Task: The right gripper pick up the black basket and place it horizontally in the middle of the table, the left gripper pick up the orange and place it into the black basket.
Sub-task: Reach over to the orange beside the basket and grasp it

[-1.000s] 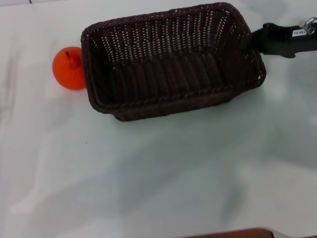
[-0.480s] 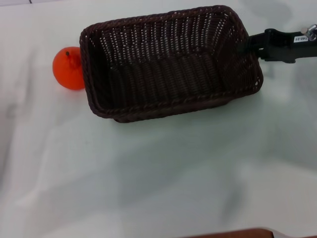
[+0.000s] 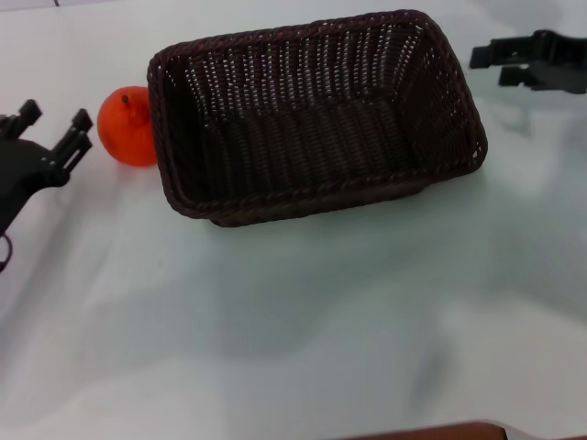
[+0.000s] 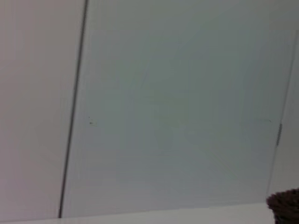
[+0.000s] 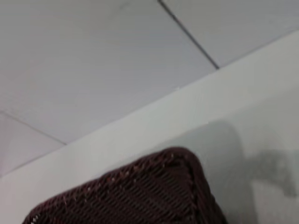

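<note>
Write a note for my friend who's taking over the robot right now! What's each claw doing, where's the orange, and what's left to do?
Right gripper: open, holding nothing, off the right end of the black basket.
Left gripper: open, holding nothing, just left of the orange, not touching it.
Black basket: sits flat on the table, long side running left to right, nothing inside.
Orange: on the table against the basket's left end.
Done: basket placed.
Left: left gripper grips the orange, lifts it and drops it in the basket.
</note>
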`<state>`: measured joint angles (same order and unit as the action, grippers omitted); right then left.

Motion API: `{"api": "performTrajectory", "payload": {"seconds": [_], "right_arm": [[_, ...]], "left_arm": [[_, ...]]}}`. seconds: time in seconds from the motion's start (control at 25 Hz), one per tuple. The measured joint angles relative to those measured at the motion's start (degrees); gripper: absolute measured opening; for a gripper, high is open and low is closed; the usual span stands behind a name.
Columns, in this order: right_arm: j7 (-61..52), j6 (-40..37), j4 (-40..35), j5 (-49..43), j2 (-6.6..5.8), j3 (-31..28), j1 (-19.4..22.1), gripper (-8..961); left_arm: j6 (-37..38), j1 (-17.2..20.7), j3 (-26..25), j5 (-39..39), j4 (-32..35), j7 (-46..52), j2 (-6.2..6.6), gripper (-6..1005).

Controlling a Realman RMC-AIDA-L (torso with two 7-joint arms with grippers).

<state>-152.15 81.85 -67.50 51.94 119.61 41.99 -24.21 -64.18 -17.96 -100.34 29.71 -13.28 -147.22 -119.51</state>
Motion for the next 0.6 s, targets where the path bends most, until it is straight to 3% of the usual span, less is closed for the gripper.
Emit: {"api": "performTrajectory", "payload": {"seconds": [0.32,0.6], "right_arm": [[5.76,2.30,-1.01,5.13,-0.14,-9.17,1.03,676],[8.77,2.41,-1.06,7.51,-0.17,-12.46,1.55,676]], "left_arm": [[5.53,-3.59,5.62,0.00,-0.09,2.19,-0.35,579],[9.41,-6.55,7.18,-0.01,-0.17,2.98,-0.69,570]]}}
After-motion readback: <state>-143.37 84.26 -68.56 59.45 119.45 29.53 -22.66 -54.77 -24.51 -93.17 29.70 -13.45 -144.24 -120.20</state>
